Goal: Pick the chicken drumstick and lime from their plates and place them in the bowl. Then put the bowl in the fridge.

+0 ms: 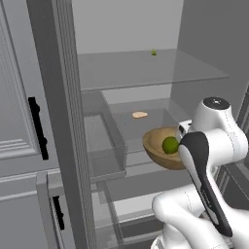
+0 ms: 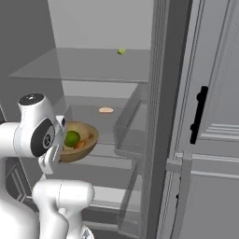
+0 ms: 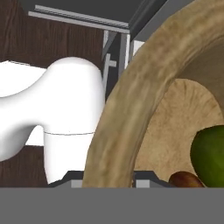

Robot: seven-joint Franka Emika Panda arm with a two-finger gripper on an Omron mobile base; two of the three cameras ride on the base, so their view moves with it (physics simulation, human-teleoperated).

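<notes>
Both foods (lime (image 2: 72,138), drumstick (image 2: 82,143)) inside bowl (image 2: 88,142).

Both base cameras sat behind my arm, one to its left and one to its right, and faced forward into the open fridge (image 1: 146,68). They shared its glass shelves and the bowl (image 1: 158,146). My hand camera looked along the claw, pressed very close against the bowl's rim.
</notes>
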